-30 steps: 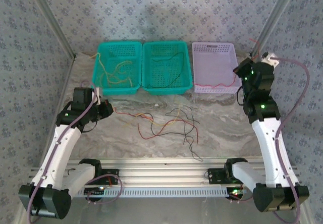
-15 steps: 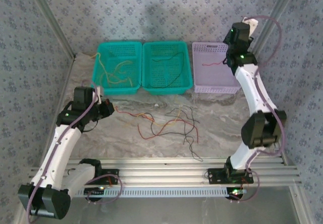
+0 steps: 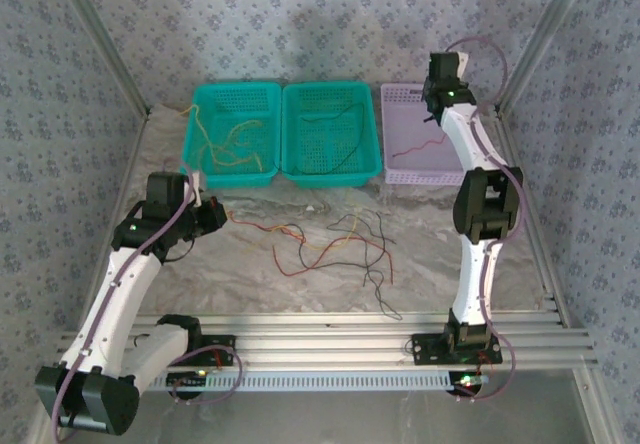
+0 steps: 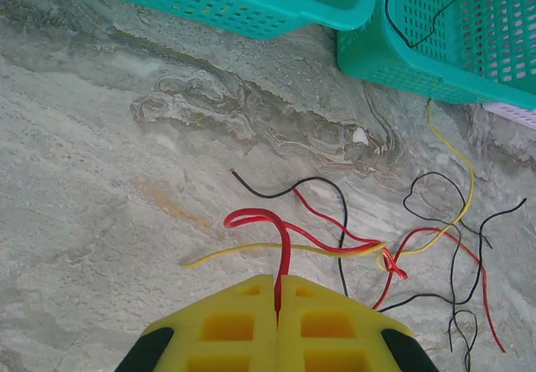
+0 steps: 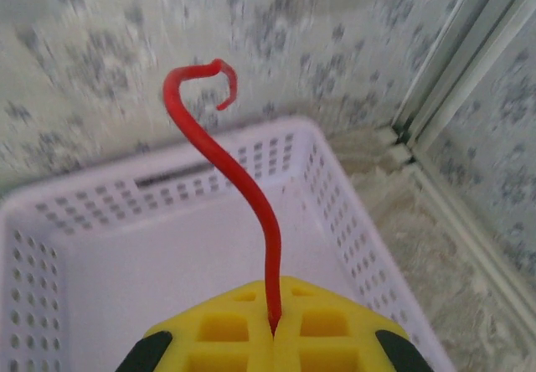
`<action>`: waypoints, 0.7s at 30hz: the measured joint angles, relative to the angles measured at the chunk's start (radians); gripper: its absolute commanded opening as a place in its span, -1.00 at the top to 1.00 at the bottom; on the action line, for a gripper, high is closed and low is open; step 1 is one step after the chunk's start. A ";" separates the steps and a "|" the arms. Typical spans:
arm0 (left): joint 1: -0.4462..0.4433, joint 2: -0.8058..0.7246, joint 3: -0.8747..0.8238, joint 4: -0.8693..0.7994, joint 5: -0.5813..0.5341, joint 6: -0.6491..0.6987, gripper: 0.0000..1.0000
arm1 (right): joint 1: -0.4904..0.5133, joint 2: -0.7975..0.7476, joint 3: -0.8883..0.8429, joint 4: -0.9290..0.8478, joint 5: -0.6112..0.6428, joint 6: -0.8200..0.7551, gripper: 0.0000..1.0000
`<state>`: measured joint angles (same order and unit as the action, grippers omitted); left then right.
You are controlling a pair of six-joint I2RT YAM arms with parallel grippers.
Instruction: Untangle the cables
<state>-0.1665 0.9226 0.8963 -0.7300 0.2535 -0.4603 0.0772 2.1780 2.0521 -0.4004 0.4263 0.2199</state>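
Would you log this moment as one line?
left gripper shut on red cable; right gripper shut on second red cable over lilac basket; tangle on table

No legible text, label, brand, number or sign noted. Teal baskets (image 3: 237,88), lilac basket (image 3: 400,88) and patterned wall (image 3: 300,24) carry no writing.

Bare table (image 3: 235,276) near and left of the tangled cables (image 3: 345,244) gives free passage; two teal baskets (image 3: 232,178) and a lilac basket (image 3: 425,176) wall the far edge, and the right arm (image 3: 485,204) stands tall at right.
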 measured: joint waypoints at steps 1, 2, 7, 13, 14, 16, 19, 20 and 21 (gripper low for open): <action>0.000 0.000 0.000 0.000 0.000 0.000 1.00 | 0.000 0.019 0.005 -0.019 -0.009 0.000 1.00; 0.000 0.000 0.000 0.000 0.000 0.000 1.00 | 0.000 0.035 0.011 -0.036 -0.019 0.000 1.00; 0.000 0.000 0.000 0.000 0.000 0.000 1.00 | -0.003 0.123 0.054 -0.124 -0.085 0.023 1.00; -0.005 0.000 0.000 0.000 -0.004 0.000 1.00 | -0.019 0.193 0.127 -0.233 -0.193 0.069 1.00; -0.005 0.000 0.000 0.000 -0.004 0.000 1.00 | -0.024 0.203 0.141 -0.245 -0.208 0.075 1.00; -0.006 0.000 0.000 0.000 -0.005 0.000 1.00 | -0.032 0.225 0.174 -0.275 -0.241 0.084 0.96; -0.006 0.000 0.000 0.000 -0.007 0.000 1.00 | -0.039 0.240 0.203 -0.311 -0.268 0.095 0.65; -0.006 0.000 0.000 0.000 -0.007 0.001 1.00 | -0.040 0.240 0.205 -0.320 -0.271 0.098 0.57; -0.006 0.000 0.000 0.000 -0.007 0.000 1.00 | -0.041 0.240 0.208 -0.328 -0.276 0.102 0.51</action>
<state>-0.1722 0.9226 0.8963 -0.7300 0.2466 -0.4599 0.0364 2.4184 2.2604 -0.7288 0.1501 0.3222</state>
